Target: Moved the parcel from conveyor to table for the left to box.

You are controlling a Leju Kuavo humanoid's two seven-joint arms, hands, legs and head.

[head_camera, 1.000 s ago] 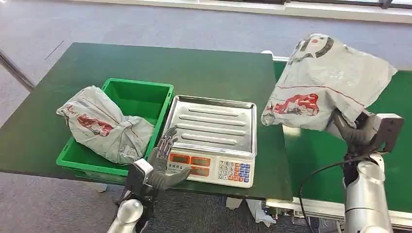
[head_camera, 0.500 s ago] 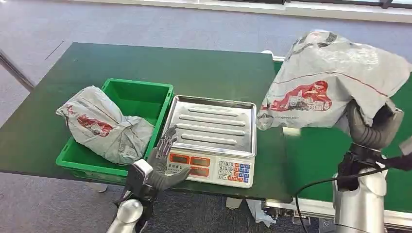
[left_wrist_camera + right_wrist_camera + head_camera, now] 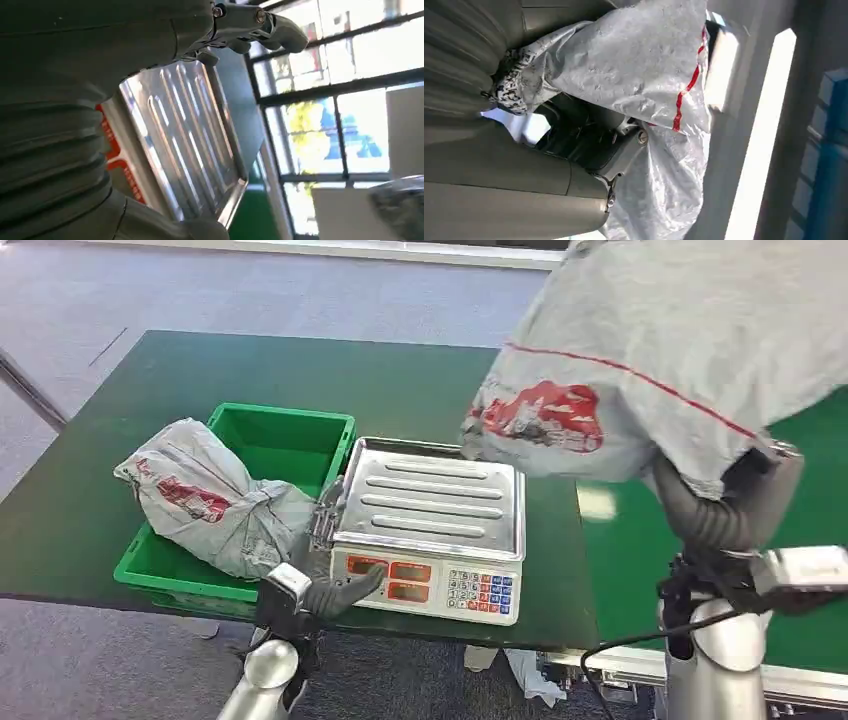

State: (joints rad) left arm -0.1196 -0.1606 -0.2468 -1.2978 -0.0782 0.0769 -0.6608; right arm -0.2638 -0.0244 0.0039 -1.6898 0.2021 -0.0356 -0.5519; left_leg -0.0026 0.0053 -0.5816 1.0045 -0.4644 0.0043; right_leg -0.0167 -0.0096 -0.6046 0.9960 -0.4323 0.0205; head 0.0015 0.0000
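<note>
High on the right side of the head view, the right hand (image 3: 722, 510) grips a large crumpled grey plastic mailer parcel with red printing (image 3: 660, 370), its fingers closed into the underside of the bag. The parcel hangs in the air above the far right corner of the silver electronic weighing scale with a ribbed steel tray (image 3: 432, 505), apart from it. The scale sits on the dark green table (image 3: 150, 400), just beside a green plastic crate (image 3: 290, 435). A second grey mailer bag with red print (image 3: 205, 500) lies in that crate, draped over its left rim. The left hand (image 3: 335, 565) holds nothing, its fingers apart and raised against the scale's near left corner, with the thumb lying over the front panel. To the right of the table lies the green conveyor belt (image 3: 625, 550), below the lifted parcel.
</note>
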